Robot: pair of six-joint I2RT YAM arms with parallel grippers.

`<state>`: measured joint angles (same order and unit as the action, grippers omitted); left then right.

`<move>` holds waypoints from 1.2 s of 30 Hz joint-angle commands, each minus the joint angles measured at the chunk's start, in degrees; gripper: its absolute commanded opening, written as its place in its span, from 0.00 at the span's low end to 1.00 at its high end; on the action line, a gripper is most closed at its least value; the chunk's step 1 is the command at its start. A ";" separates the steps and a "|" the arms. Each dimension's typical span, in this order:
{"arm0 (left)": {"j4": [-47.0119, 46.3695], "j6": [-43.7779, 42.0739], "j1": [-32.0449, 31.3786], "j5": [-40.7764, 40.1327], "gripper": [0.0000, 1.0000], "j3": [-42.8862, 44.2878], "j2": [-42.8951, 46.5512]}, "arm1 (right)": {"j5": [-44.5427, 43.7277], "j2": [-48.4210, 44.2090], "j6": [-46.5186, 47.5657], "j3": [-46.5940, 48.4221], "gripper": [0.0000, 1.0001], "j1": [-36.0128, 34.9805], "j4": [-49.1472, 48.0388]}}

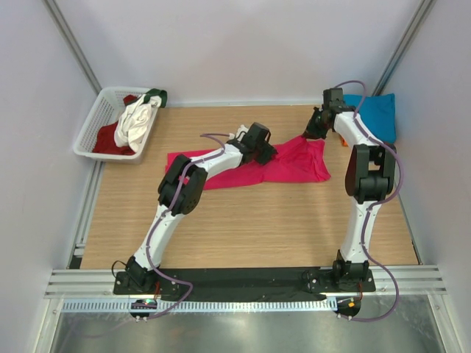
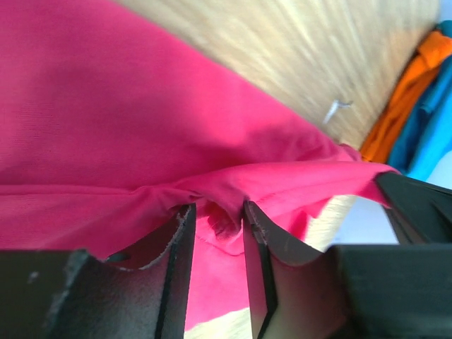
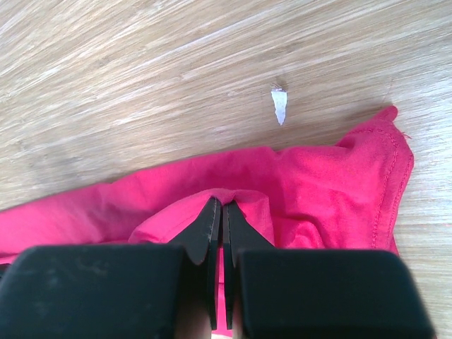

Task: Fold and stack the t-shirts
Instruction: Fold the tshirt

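Magenta shirt point(image 1: 294, 165): lies crosswise on the far-middle part of the table point(image 1: 243, 220), rumpled and not yet folded.
Right gripper point(image 3: 222, 208): fingers pressed tight together on a small pinched fold at the shirt's edge, beside a stitched corner.
Left gripper point(image 2: 219, 212): fingers still part open around a raised ridge of the same shirt, nearer its middle; bunched cloth fills the gap between them.
Why held so: both grippers sit along the shirt's far side, the left one yet to close, probably so that the edge can be lifted evenly and either pulled flat or carried over for a fold.
Teal shirt point(image 1: 375, 114): lies at the far right corner, near the magenta shirt's right end, with an orange shirt point(image 2: 399, 113) against it. This looks like the stacking place.
Basket point(image 1: 92, 136): stands at the far left and holds a white shirt point(image 1: 136, 121), a dark red shirt point(image 1: 110, 140) and a green shirt point(image 1: 157, 95) in a heap, apparently waiting.
Top view: gives the layout, but not how the jaws stand.
Wrist views: show both grippers. The left shows the orange cloth plainly. The right shows the hem stitching and a white fleck point(image 3: 280, 104) on the wood.
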<state>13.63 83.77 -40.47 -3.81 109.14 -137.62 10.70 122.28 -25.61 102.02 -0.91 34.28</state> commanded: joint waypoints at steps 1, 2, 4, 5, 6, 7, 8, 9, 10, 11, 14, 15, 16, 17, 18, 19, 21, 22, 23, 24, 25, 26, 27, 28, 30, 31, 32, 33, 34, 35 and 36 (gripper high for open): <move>-0.09 0.43 -0.05 0.03 0.35 -0.86 4.12 | 0.55 0.41 0.12 2.75 0.01 0.20 -1.59; -0.01 0.69 -0.14 0.03 0.36 -0.69 3.94 | 0.55 0.50 0.03 2.92 0.01 0.20 -1.41; -0.09 0.96 -0.31 -0.14 0.36 -0.34 3.50 | 0.73 0.77 0.03 3.27 0.01 0.20 -1.32; -0.09 1.05 -0.31 -0.49 0.36 0.10 3.15 | 0.81 0.77 0.03 3.28 0.01 0.12 -1.41; -0.09 1.13 -0.31 -0.58 0.35 1.32 2.37 | 0.81 0.77 0.03 3.36 0.01 0.20 -1.32; -0.09 1.22 -0.31 -0.49 0.35 1.94 1.92 | 0.81 0.68 -0.06 3.19 0.01 0.20 -1.41; -0.09 1.22 -0.49 -0.41 0.35 2.56 1.66 | 0.73 0.68 0.03 3.01 0.01 0.20 -1.41; -0.18 1.31 -0.58 -0.49 0.35 3.09 1.48 | 0.73 0.68 0.03 2.93 0.01 0.20 -1.41; -0.27 1.31 -0.75 -0.49 0.35 3.18 1.48 | 0.73 0.68 0.03 2.84 0.01 0.12 -1.32; -0.18 1.31 -0.84 -0.58 0.35 3.27 1.48 | 0.73 0.77 0.12 2.84 0.01 0.20 -1.32; -0.27 1.31 -1.02 -0.40 0.34 3.01 1.74 | 0.73 0.94 0.03 2.92 0.01 0.20 -1.41; -0.27 1.31 -1.10 -0.49 0.35 2.92 1.66 | 0.73 1.03 0.03 3.01 0.01 0.20 -1.41; -0.18 1.31 -1.10 -0.58 0.35 3.00 1.57 | 0.73 0.94 -0.06 3.19 0.01 0.20 -1.41; -0.27 1.31 -1.19 -0.58 0.35 2.92 1.39 | 0.81 1.12 -0.06 3.27 0.01 0.20 -1.32; -0.18 1.49 -1.19 -0.58 0.32 2.92 1.22 | 0.90 1.21 -0.15 3.36 0.01 0.29 -1.41; -0.27 1.75 -1.28 -0.58 0.31 3.00 1.13 | 0.90 1.12 -0.06 3.45 0.01 0.12 -1.32; -0.36 2.01 -1.28 -0.58 0.23 3.18 0.87 | 0.90 1.12 -0.15 3.36 0.01 0.20 -1.32; -0.36 2.10 -1.28 -0.67 0.15 3.36 0.69 | 0.90 1.03 -0.15 3.45 0.01 0.29 -1.32; -0.27 2.10 -1.19 -0.84 0.08 3.71 0.78 | 0.82 0.94 -0.06 3.36 0.01 0.20 -1.15; -0.36 2.10 -1.11 -0.93 0.00 3.97 0.86 | 0.73 0.86 0.12 3.36 0.01 0.20 -1.06; -0.27 1.67 -1.10 -1.19 0.00 4.41 0.86 | 0.55 0.68 0.20 3.36 0.01 0.20 -1.06; -0.27 1.49 -0.93 -1.28 0.00 5.46 0.95 | 0.46 0.59 0.29 3.19 0.01 0.20 -0.97; -0.36 1.14 -0.84 -1.37 0.00 6.08 0.95 | 0.46 0.51 0.38 3.19 0.01 0.12 -0.80; -0.27 0.79 -0.67 -1.46 0.00 6.78 1.04 | 0.38 0.33 0.38 3.19 0.01 0.20 -0.80; -0.27 0.78 -0.40 -1.55 0.00 7.66 1.39 | 0.29 0.15 0.38 3.10 0.01 0.20 -0.80; -0.18 1.05 -0.23 -1.55 0.00 7.84 1.39 | 0.29 0.15 0.38 3.27 0.01 0.12 -0.80; -0.27 1.48 0.12 -1.46 0.00 7.67 1.57 | 0.20 0.15 0.38 3.28 0.01 0.20 -0.71; -0.27 1.75 0.30 -1.46 0.00 7.58 1.65 | 0.11 0.07 0.38 3.45 0.01 0.20 -0.53; -0.36 2.01 0.65 -1.29 0.00 7.32 1.83 | 0.11 0.24 0.29 3.54 0.01 0.20 -0.45; -0.44 2.45 0.83 -1.20 0.00 7.23 1.74 | 0.11 0.24 0.29 3.54 0.01 0.20 -0.36; -0.44 2.71 1.00 -1.11 0.00 7.14 1.66 | 0.02 0.33 0.29 3.80 0.01 0.20 -0.27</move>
<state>14.04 85.36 -40.47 -4.36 115.15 -137.75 10.70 123.50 -25.61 102.80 -0.89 34.37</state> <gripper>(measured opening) 0.008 0.057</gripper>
